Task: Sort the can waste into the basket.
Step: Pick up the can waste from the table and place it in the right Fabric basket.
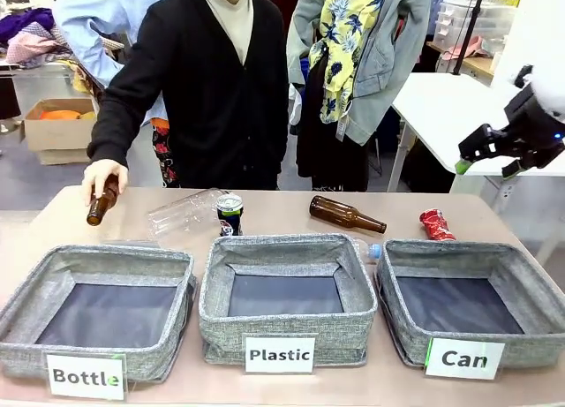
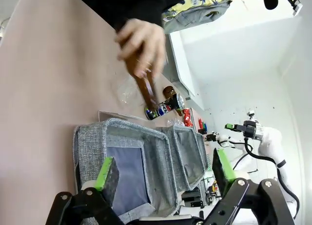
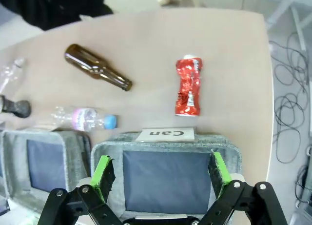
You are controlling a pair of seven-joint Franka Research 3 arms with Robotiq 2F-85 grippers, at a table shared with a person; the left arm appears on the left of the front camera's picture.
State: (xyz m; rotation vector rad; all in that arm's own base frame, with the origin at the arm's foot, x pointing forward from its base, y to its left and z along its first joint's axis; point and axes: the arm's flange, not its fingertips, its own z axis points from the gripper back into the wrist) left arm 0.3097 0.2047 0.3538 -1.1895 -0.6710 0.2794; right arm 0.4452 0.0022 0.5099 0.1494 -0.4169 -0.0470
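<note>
**Right wrist view: pincer spread over the Can basket, both cans on the table**

Your right gripper [image 3: 161, 169] has its green pads spread wide with nothing between them. Looking along its fingers, you see the Can basket [image 3: 229, 153], its dark lining bare and its white card at the far rim. Just past that card the crushed red can [image 3: 187, 93] lies on its side on the table [image 3: 234, 49], close to the basket but not touching it. Left of it lies a brown glass bottle [image 3: 97, 68]. A clear plastic bottle with a blue cap [image 3: 80, 118] rests near the basket's far left corner.

From the front, you see the right gripper [image 1: 487, 167] held high off the table at the far right, well apart from everything on it. The crushed red can [image 1: 434, 224] sits just behind the Can basket [image 1: 468, 248], the rightmost of the three. The black can [image 1: 229, 214] stands upright behind the Plastic basket [image 1: 287, 244] in the middle, beside a second clear bottle [image 1: 184, 211].

Your left gripper [image 2: 163, 165] is also spread and empty, off to the side of the Bottle basket [image 2: 92, 132]. Beyond it the person's hand [image 2: 141, 39] grips another brown bottle [image 1: 101, 204] at the table's far left.
</note>
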